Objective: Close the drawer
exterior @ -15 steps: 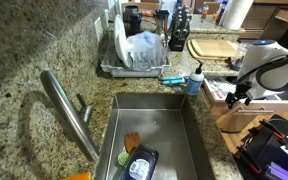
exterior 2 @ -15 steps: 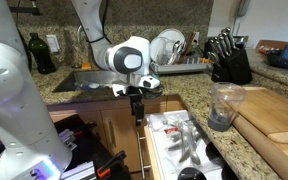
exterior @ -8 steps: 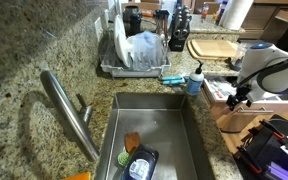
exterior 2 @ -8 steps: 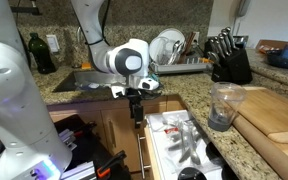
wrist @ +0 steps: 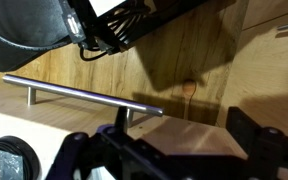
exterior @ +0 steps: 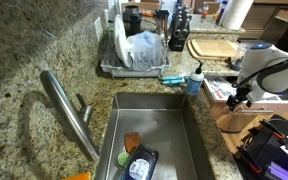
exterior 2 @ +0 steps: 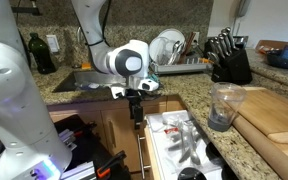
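Observation:
The drawer (exterior 2: 180,140) stands pulled out from under the granite counter, white inside with silver utensils. It also shows in an exterior view (exterior: 217,90). Its light brown wooden front panel (wrist: 189,125) carries a steel bar handle (wrist: 79,95). My gripper (exterior 2: 136,106) hangs just over the top edge of that front panel, near the handle's end. In the wrist view my gripper (wrist: 174,150) is open, with its dark fingers wide apart both on the outer side of the panel's top edge. It holds nothing.
The steel sink (exterior: 154,110) holds a sponge and a dark container. A dish rack (exterior: 134,55) stands behind it. A knife block (exterior 2: 230,60), a glass jar (exterior 2: 222,105) and a cutting board (exterior 2: 279,110) stand on the counter beside the drawer. My black stand rests on the floor.

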`<act>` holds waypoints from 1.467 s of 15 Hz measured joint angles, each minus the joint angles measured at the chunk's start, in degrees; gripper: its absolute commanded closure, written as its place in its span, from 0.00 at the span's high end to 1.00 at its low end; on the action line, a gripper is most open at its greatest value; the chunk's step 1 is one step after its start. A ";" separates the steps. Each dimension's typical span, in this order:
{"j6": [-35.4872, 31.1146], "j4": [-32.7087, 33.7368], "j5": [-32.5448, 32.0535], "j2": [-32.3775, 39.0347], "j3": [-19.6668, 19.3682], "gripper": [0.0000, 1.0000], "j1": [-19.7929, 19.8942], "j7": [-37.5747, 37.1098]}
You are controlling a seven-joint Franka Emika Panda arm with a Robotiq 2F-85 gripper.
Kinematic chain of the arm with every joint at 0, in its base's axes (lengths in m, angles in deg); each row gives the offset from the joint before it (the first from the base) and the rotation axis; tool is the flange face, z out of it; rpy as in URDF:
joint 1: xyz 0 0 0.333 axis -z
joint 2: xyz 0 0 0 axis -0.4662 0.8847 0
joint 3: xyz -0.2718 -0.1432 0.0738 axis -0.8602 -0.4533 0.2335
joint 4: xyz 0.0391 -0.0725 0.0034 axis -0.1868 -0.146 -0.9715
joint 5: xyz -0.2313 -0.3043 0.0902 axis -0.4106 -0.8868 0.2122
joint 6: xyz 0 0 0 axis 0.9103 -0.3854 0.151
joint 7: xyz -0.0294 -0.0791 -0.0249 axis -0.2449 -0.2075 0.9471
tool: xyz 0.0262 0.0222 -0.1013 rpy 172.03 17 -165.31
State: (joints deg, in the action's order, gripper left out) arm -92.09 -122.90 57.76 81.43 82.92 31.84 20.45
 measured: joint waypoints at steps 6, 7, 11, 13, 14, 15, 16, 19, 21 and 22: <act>0.01 0.08 0.04 0.00 -0.07 1.00 -0.12 0.00; 0.01 0.12 -0.07 0.11 -0.18 1.00 -0.20 -0.03; -0.06 0.28 -0.04 0.50 -0.42 1.00 -0.48 -0.03; -0.06 0.30 -0.04 0.50 -0.43 1.00 -0.51 -0.03; -0.06 0.30 -0.03 0.50 -0.43 1.00 -0.53 -0.03; -0.39 0.43 -0.28 0.51 -0.59 1.00 -0.60 -0.50; -1.08 0.81 -1.27 0.55 -1.05 1.00 -0.70 -1.92; -6.07 2.18 -5.62 1.14 -3.66 1.00 -0.81 -6.93; -10.60 3.47 -6.10 1.96 -5.71 1.00 -0.78 -8.33; -12.57 4.30 -5.84 2.33 -6.61 1.00 -0.78 -8.55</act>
State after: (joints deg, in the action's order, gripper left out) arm -104.66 -118.61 51.92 83.76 76.31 31.06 11.90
